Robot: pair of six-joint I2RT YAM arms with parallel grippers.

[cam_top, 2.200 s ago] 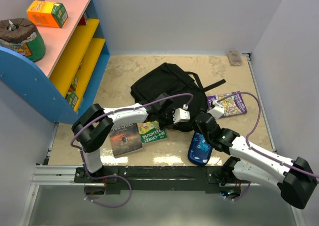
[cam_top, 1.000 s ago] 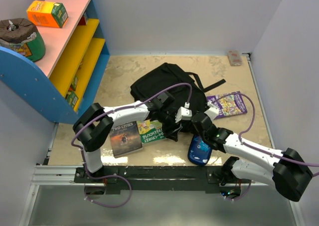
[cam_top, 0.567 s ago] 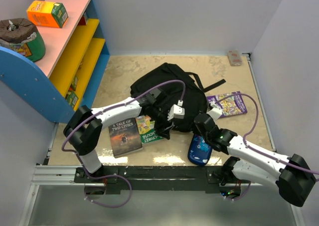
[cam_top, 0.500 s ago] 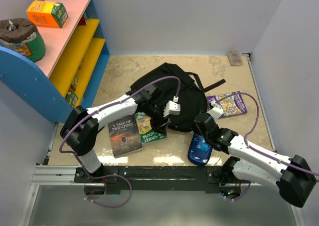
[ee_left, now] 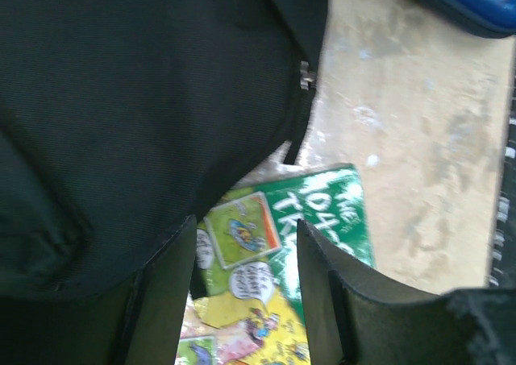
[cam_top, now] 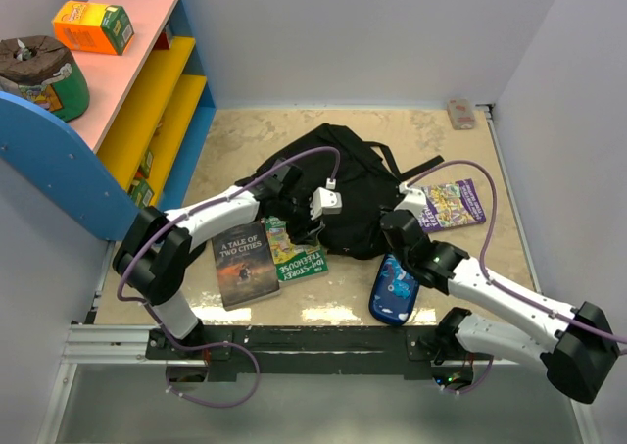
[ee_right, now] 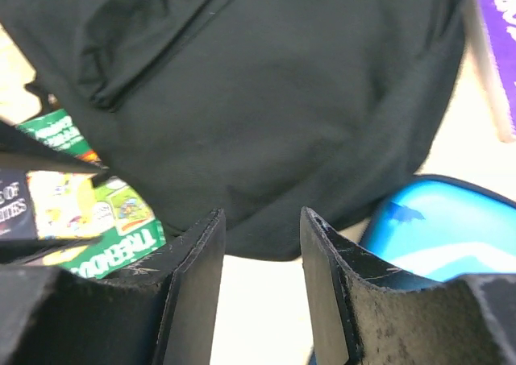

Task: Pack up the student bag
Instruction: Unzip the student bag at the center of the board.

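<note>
The student bag (cam_top: 353,174) lies floppy and black in the middle of the table. My left gripper (cam_top: 297,230) hovers at its near left edge, open and holding nothing. In the left wrist view the gripper (ee_left: 246,224) frames a green picture book (ee_left: 322,212), the left finger sits against the bag's fabric (ee_left: 145,99), and a zip pull (ee_left: 305,75) hangs at the hem. My right gripper (cam_top: 394,234) is open at the bag's near right edge. In the right wrist view its jaws (ee_right: 262,213) stand over bare table just below the bag (ee_right: 266,83).
A dark "Tale of Two Cities" book (cam_top: 245,265) lies beside the green book (cam_top: 299,258). A purple book (cam_top: 451,204) sits right of the bag, and a blue pencil case (cam_top: 394,289) near the front edge. A coloured shelf (cam_top: 147,101) stands at the left.
My left gripper has moved left and back along the bag's near edge to above the green book, its jaws opening. My right gripper has shifted slightly left and away.
</note>
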